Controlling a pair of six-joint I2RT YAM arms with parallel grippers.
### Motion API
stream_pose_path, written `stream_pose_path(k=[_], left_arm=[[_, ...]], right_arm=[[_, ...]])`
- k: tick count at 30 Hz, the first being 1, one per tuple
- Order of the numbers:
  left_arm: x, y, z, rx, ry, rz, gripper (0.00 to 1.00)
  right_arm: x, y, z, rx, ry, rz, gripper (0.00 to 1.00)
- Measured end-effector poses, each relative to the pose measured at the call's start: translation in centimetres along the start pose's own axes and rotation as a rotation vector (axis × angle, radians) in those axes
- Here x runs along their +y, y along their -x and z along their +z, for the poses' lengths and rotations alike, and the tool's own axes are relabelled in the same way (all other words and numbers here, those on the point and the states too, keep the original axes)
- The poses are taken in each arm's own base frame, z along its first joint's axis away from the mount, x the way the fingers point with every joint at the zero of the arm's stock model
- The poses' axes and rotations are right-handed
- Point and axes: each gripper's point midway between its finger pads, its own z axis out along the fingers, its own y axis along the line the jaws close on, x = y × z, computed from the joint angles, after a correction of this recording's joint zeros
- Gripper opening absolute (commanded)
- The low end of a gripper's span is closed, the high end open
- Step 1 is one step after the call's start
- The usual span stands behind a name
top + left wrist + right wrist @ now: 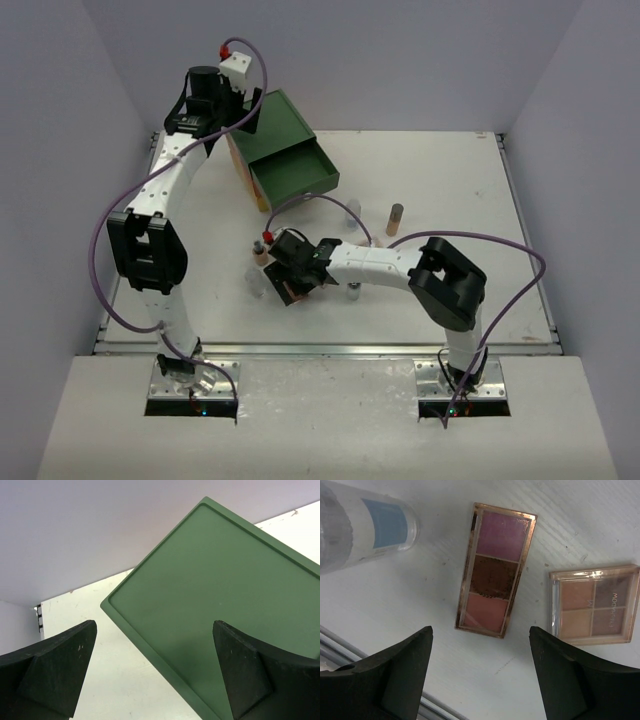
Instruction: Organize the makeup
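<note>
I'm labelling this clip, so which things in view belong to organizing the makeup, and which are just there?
Makeup:
three-pan palette
four-pan palette
blue-labelled clear bottle
tan capped bottle

Not makeup:
green drawer, pulled open
white table

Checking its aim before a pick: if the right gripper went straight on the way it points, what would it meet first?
Probably the three-pan palette, lying flat on the table centred between the right gripper's open fingers; depth is hard to judge.
</note>
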Motion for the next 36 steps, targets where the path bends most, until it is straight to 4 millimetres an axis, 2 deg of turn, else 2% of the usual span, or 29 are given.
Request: stream_pose_path(k=[3, 9, 11, 12, 14, 15, 18, 21, 23, 26, 29, 33, 36], left_arm=[[-0.1, -0.2, -0.2, 0.0, 0.0, -0.007, 1.0], [-0.3, -0.9, 0.0, 0.012, -0.003, -0.016, 1.0], [-0.2, -0.8, 0.0, 0.008, -0.002, -0.016, 1.0], [-0.2, -0.7, 0.0, 0.007, -0.002, -0.016, 1.0], [-0.2, -0.7, 0.0, 0.006, -0.002, -0.018, 1.0], [-0.2, -0.7, 0.1, 0.005, -0.001, -0.019, 1.0], [-0.2, -0.7, 0.1, 0.005, -0.001, -0.02, 1.0], [-0.2, -0.7, 0.1, 0.004, -0.001, -0.02, 1.0], [-0.2, -0.6, 0.1, 0.002, -0.002, -0.02, 1.0], [-0.3, -0.5, 0.1, -0.002, -0.005, -0.02, 1.0], [-0.3, -0.5, 0.1, -0.003, -0.007, -0.023, 1.0], [-0.4, -0.8, 0.7, 0.001, -0.007, -0.028, 1.0], [-0.5, -1.5, 1.6, 0.017, -0.006, -0.037, 1.0]], right_arm=[[0.0, 0.2, 0.5, -0.012, -0.012, 0.031, 0.76], [-0.4, -0.8, 2.7, 0.028, -0.049, 0.047, 0.65], [-0.2, -0.3, 3.1, 0.021, -0.052, 0.051, 0.55], [-0.3, -0.1, 3.3, 0.017, -0.058, 0.052, 0.46], [-0.3, 0.0, 3.3, 0.015, -0.062, 0.057, 0.34], [-0.4, 0.0, 3.3, 0.015, -0.062, 0.058, 0.21], [-0.7, 0.0, 3.4, 0.015, -0.069, 0.075, 0.03], [-1.0, -0.2, 3.1, 0.004, -0.066, 0.097, 0.0], [-1.6, -1.0, 2.5, 0.014, -0.077, 0.098, 0.0], [-2.4, -2.2, 1.2, 0.043, -0.085, 0.073, 0.0], [-2.2, -1.0, -1.8, 0.007, -0.036, 0.014, 0.0], [-1.0, 3.8, -8.0, -0.163, 0.067, -0.096, 0.0], [-0.2, 10.1, -13.9, -0.361, 0.134, -0.151, 0.0]])
